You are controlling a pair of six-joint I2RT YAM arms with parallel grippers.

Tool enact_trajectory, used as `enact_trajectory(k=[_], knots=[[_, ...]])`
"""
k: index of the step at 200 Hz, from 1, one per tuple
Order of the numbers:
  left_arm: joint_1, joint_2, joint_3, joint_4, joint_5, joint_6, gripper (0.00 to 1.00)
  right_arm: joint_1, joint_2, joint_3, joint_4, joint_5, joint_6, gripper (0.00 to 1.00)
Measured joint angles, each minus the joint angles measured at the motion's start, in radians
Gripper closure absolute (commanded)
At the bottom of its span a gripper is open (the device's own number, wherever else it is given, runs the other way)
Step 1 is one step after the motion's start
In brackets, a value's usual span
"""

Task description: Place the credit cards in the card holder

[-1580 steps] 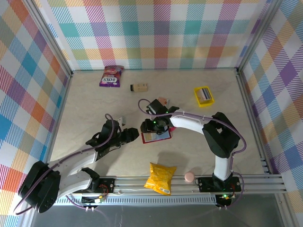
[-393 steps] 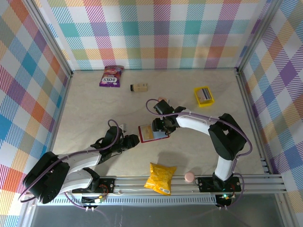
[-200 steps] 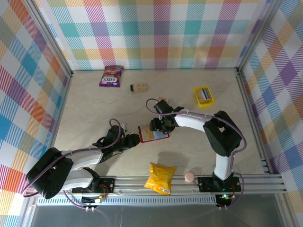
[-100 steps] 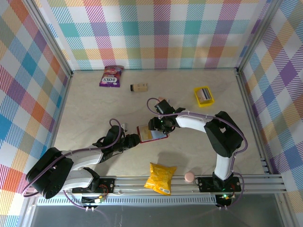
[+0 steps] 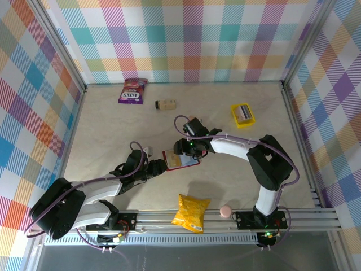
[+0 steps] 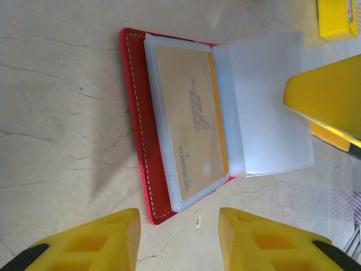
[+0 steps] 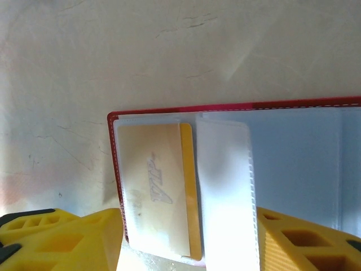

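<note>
The red card holder (image 5: 180, 160) lies open mid-table, and its clear pockets (image 6: 265, 107) face up. A yellow credit card (image 6: 189, 124) sits inside the left clear pocket (image 7: 158, 192). My left gripper (image 6: 179, 240) is open just short of the holder's near corner, with bare table between its fingers. My right gripper (image 7: 186, 243) is open over the holder, its yellow fingers (image 7: 62, 237) straddling the carded pocket and a raised clear pocket leaf (image 7: 225, 186). In the top view the left gripper (image 5: 161, 165) is at the holder's left edge and the right gripper (image 5: 183, 148) at its far edge.
A small yellow tray (image 5: 243, 114) with something flat and grey in it stands at the back right. A yellow snack bag (image 5: 192, 213) and a pink round piece (image 5: 225, 211) lie near the front rail. A purple packet (image 5: 132, 90) and a small box (image 5: 166, 104) lie at the back.
The right gripper has shifted a little to the left, and the holder has slid slightly left with it. The left arm has barely moved.
</note>
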Motion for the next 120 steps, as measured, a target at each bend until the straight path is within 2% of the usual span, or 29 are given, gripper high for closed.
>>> enact_trajectory(k=[53,120], knots=[[0.000,-0.112,-0.002,-0.081,-0.007,0.000,0.60,0.033,0.027,0.033,0.020,-0.033,0.004,0.43],[0.001,-0.370,-0.025,-0.262,-0.045,-0.004,0.60,0.105,0.220,0.209,0.047,-0.067,0.039,0.43]])
